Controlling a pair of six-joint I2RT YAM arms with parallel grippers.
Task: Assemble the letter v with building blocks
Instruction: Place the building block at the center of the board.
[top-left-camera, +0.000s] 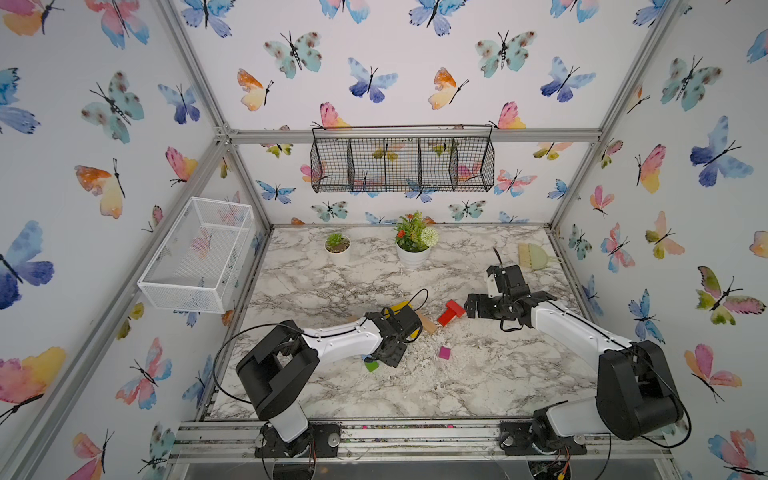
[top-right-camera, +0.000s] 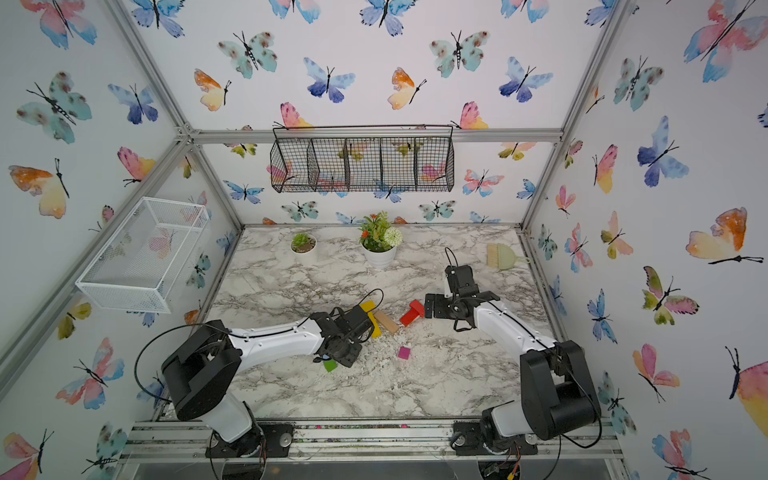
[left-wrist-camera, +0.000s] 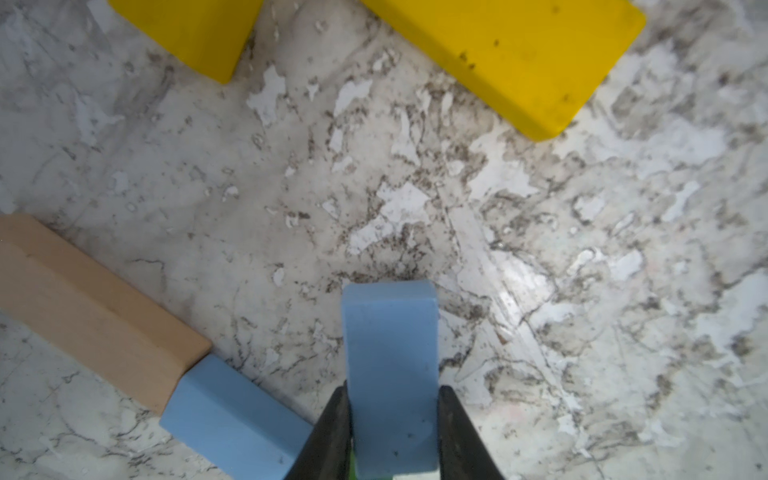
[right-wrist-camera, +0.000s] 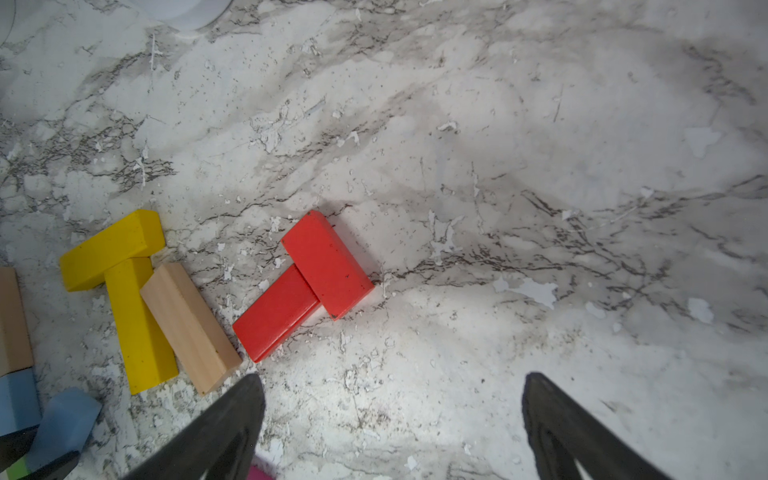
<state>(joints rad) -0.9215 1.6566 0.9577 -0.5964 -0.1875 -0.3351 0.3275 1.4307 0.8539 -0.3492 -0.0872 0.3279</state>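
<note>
Marble tabletop; left gripper tight on blue block, clearest in wrist view; right gripper agape.

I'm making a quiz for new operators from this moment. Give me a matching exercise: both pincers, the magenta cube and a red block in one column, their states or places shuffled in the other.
1. left pincer
2. right pincer
3. magenta cube
4. red block

A. open, holding nothing
B. apart from every other block
C. shut on the light blue block
D. forms a T with a second red block

Pairs: 1-C, 2-A, 3-B, 4-D
</note>
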